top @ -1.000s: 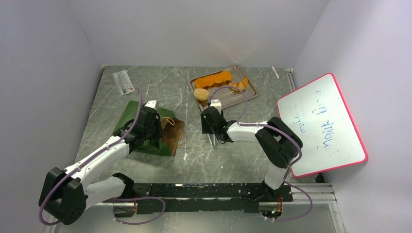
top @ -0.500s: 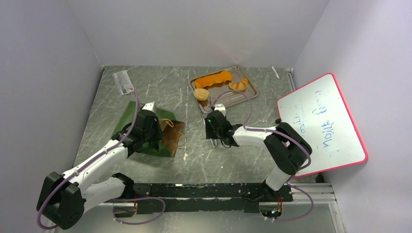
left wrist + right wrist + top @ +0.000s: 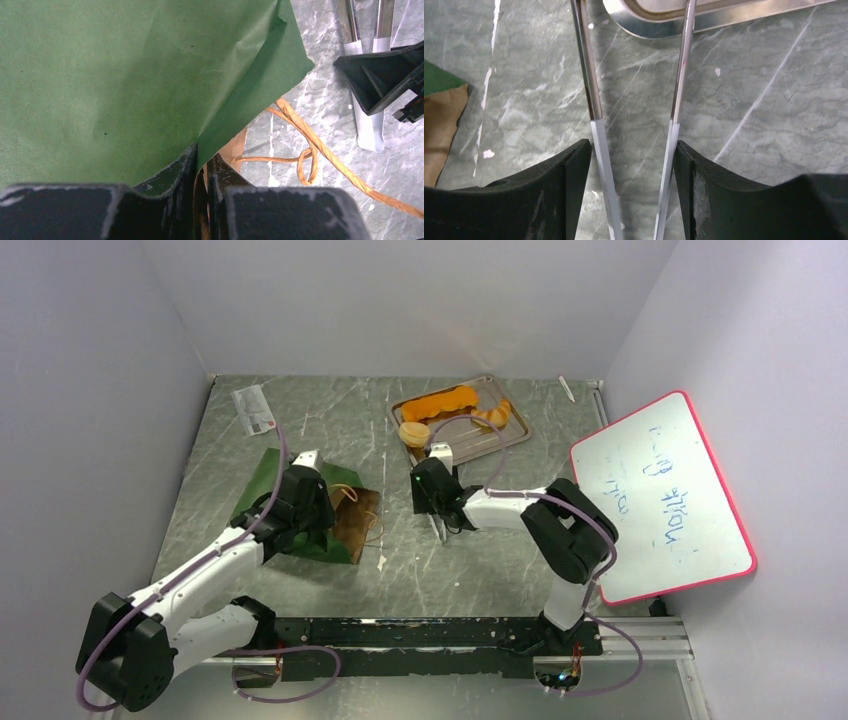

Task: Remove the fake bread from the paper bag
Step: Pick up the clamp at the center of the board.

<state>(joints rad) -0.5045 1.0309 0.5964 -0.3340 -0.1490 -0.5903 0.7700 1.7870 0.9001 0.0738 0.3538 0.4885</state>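
Lying flat on the mottled grey-green desk [image 3: 749, 125], left of centre: the paper bag [image 3: 100, 75]. It is matte dark green outside and creased, with brown kraft lining showing at its mouth, which faces right. Left gripper [image 3: 200, 160] sits on it, jaws clenched on the mouth's green edge. Tan twisted-cord handle [image 3: 310, 150] spills loose onto the desk beside the mouth. Whether anything is inside, cannot tell.

Just right of the bag and apart from it: right gripper [image 3: 629, 150], jaws open around metal tongs [image 3: 591, 90], two thin shiny strips running toward the tray.

Beyond: flat grey metal tray [image 3: 468, 443], rounded corners, raised rim. On it the fake bread [image 3: 450, 400]: long orange baguette [image 3: 432, 405], pale round bun [image 3: 413, 433] at the left corner, golden croissant [image 3: 491, 416]. Purple cable [image 3: 470, 421] of the right arm arcs over the tray.

Far left: small white card [image 3: 254, 408]. Right side: pink-rimmed whiteboard [image 3: 660, 495], tilted, blue scribble on it.
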